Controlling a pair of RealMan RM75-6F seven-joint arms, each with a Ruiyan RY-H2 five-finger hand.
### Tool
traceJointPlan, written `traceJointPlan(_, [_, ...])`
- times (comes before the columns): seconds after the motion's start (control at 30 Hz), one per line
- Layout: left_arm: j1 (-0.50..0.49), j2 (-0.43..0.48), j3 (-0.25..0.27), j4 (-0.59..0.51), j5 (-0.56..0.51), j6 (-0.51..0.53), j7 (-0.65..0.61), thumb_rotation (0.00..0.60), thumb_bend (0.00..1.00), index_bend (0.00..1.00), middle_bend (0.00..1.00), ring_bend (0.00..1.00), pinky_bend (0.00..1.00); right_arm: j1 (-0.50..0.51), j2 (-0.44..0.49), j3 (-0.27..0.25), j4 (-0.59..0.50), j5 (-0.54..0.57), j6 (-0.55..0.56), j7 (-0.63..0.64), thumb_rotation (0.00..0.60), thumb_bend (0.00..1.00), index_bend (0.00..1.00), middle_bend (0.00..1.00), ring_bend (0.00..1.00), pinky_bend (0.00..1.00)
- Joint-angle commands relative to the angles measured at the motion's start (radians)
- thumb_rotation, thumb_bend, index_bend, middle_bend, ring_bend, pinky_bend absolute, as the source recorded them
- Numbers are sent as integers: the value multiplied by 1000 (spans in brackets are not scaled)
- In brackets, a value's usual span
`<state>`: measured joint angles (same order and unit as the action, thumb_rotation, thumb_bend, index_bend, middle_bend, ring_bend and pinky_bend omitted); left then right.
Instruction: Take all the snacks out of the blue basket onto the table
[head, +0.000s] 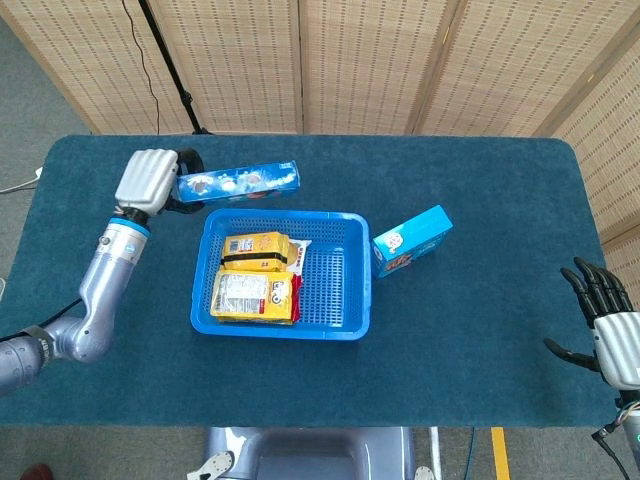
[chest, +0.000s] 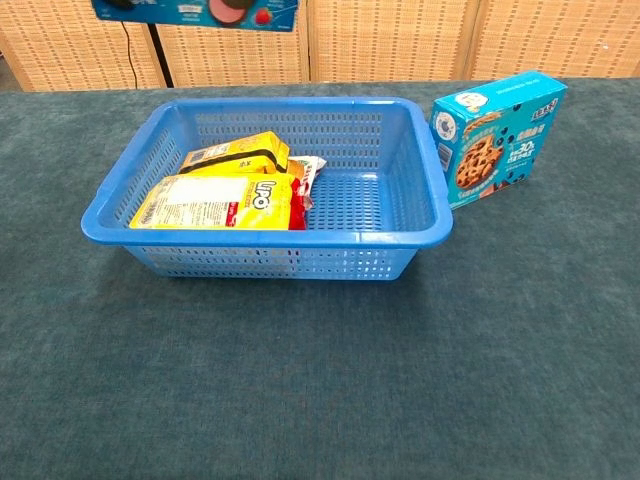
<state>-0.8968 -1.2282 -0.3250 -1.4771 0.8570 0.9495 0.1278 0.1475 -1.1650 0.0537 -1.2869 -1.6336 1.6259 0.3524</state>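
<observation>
The basket (head: 345, 325) sits near the middle of the table (head: 480, 380). Inside it, at its left end, a flat snack packet (head: 254, 297) lies on the near side, with another packet (head: 256, 248) just behind it and partly under it. To the right of the basket, just beside its far right corner, stands a cookie box (head: 412, 240). Beyond the basket's far left corner, a long biscuit box (head: 240, 182) is held off the table by the left hand (head: 150, 181). The right hand (head: 610, 330) is at the table's near right edge, well apart from everything.

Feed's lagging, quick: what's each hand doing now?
Left hand: holds the Oreo box by one end.
Right hand: open, fingers apart, holding nothing.
</observation>
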Motion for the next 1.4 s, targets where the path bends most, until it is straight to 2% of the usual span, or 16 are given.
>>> traceJointPlan(0.03, [108, -7, 40, 157, 71, -46, -202, 600, 219, 698, 572, 531, 606, -1, 1, -3, -4, -4, -2, -4, 600, 0, 0, 0, 0, 59])
traceJointPlan(0.2, [157, -89, 71, 381, 125, -115, -370, 600, 223, 698, 572, 531, 606, 1, 1, -7, -11, -11, -8, -12, 600, 0, 0, 0, 0, 59])
traceJointPlan(0.33, [169, -156, 94, 508, 161, -151, -419, 600, 215, 667, 554, 506, 601, 6, -2, -9, -16, -17, -17, -22, 600, 0, 0, 0, 0, 59])
traceJointPlan(0.4, [167, -165, 114, 520, 190, -212, -450, 600, 166, 529, 427, 385, 526, 9, -4, -10, -18, -19, -22, -27, 600, 0, 0, 0, 0, 59])
traceJointPlan(0.47, [163, -152, 131, 500, 225, -278, -498, 600, 65, 194, 133, 120, 289, 10, -4, -11, -21, -21, -26, -29, 600, 0, 0, 0, 0, 59])
traceJointPlan(0.53, [159, -131, 141, 471, 260, -329, -541, 600, 13, 16, 5, 4, 90, 11, -4, -12, -23, -22, -28, -30, 600, 0, 0, 0, 0, 59])
traceJointPlan(0.57, [158, -121, 145, 455, 282, -343, -564, 600, 1, 0, 0, 0, 26, 12, -4, -12, -23, -22, -29, -30, 600, 0, 0, 0, 0, 59])
traceJointPlan(0.6, [159, -115, 147, 446, 297, -345, -577, 600, 0, 0, 0, 0, 5, 12, -4, -13, -23, -23, -29, -31, 600, 0, 0, 0, 0, 59])
traceJointPlan(0.77, [189, -63, 149, 358, 414, -259, -668, 600, 0, 0, 0, 0, 0, 12, -4, -16, -24, -28, -30, -29, 600, 0, 0, 0, 0, 59])
traceJointPlan(0.83, [215, 3, 146, 250, 507, -150, -727, 600, 0, 0, 0, 0, 0, 11, -3, -17, -27, -34, -25, -27, 600, 0, 0, 0, 0, 59])
traceJointPlan(0.93, [231, 65, 151, 142, 591, -55, -743, 600, 0, 0, 0, 0, 0, 9, -1, -18, -30, -35, -20, -23, 600, 0, 0, 0, 0, 59])
traceJointPlan(1.03, [223, 100, 153, 39, 626, -33, -715, 600, 0, 0, 0, 0, 0, 8, 2, -18, -30, -38, -14, -16, 600, 0, 0, 0, 0, 59])
traceJointPlan(1.17, [196, 90, 138, -44, 595, -51, -634, 600, 0, 0, 0, 0, 0, 8, 4, -17, -29, -34, -16, -4, 600, 0, 0, 0, 0, 59])
traceJointPlan(1.4, [116, 19, 120, -83, 463, -165, -452, 600, 0, 0, 0, 0, 0, 10, 1, -16, -22, -32, -23, -2, 600, 0, 0, 0, 0, 59])
